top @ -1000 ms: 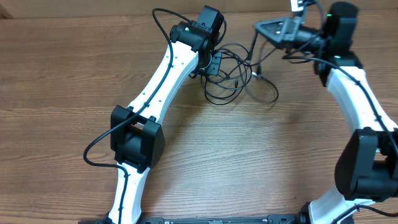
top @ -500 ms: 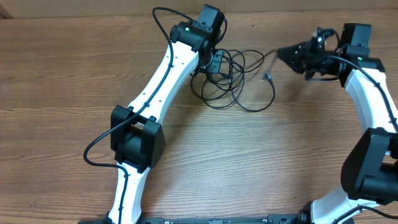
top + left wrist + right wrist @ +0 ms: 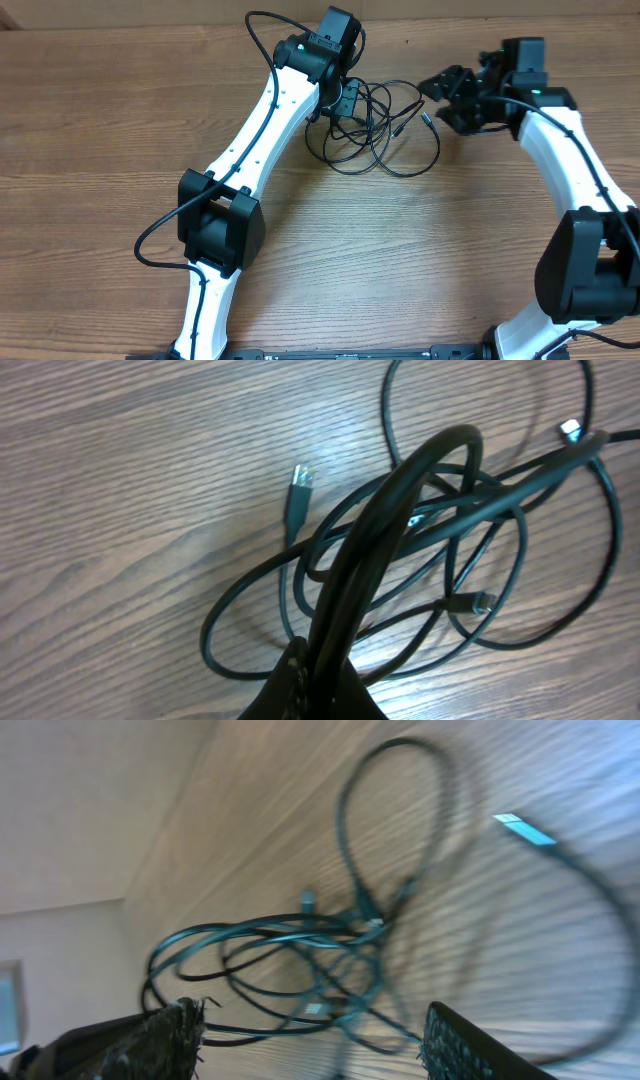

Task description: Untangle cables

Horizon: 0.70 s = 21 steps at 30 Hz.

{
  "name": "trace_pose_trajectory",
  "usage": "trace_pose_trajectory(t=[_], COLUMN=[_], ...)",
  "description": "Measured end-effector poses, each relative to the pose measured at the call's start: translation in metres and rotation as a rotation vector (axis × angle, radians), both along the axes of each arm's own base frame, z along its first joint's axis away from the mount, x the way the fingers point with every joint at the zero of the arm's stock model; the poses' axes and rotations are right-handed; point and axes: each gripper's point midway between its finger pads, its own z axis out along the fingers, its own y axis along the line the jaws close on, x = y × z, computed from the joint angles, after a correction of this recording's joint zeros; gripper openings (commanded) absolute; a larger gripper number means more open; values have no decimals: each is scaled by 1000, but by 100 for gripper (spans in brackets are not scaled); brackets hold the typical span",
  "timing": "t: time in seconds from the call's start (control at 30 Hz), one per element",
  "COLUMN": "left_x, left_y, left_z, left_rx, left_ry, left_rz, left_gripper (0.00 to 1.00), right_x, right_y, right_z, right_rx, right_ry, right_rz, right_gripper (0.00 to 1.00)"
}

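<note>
The cables lie as a tangle of thin black loops on the wooden table, right of my left arm. My left gripper is shut on a bunch of strands at the tangle's left edge. In the left wrist view its gripper pinches the cables that rise from it, with a plug lying loose and a silver tip far right. My right gripper stands open just right of the tangle, beside a loose plug end. In the blurred right wrist view its gripper holds nothing, the cables ahead.
A thicker black wire loops off my left arm near its elbow. Bare wooden table stretches in front of the tangle and to the far left. The table's back edge runs close behind both grippers.
My right gripper has opened and let go of the cable end it held up. It moved down and left toward the tangle. The freed loop has dropped onto the table.
</note>
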Motion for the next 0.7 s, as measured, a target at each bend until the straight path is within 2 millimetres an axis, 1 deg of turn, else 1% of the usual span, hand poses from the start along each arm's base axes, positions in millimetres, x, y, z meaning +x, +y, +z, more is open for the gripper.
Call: trace_pose_trajectory(t=[0.1, 0.2, 0.3, 0.47, 0.7], left_x=[-3, -6, -9, -18, -26], left_y=[-7, -12, -18, -32, -44], left_z=[1, 1, 2, 5, 8], left_rx=[-25, -51, -76, -146, -212], left_ry=[8, 19, 29, 53, 77], left_rz=[-47, -80, -120, -201, -252], left_gripper=[4, 4, 4, 4, 4], right_x=[4, 9, 14, 16, 8], right_y=[19, 28, 31, 32, 40], right_z=[6, 11, 17, 16, 8], right_rx=[37, 77, 115, 138, 123], right_ry=[-3, 1, 3, 33, 85], right_rz=[-12, -46, -88, -137, -156], right_gripper=[71, 70, 68, 61, 57])
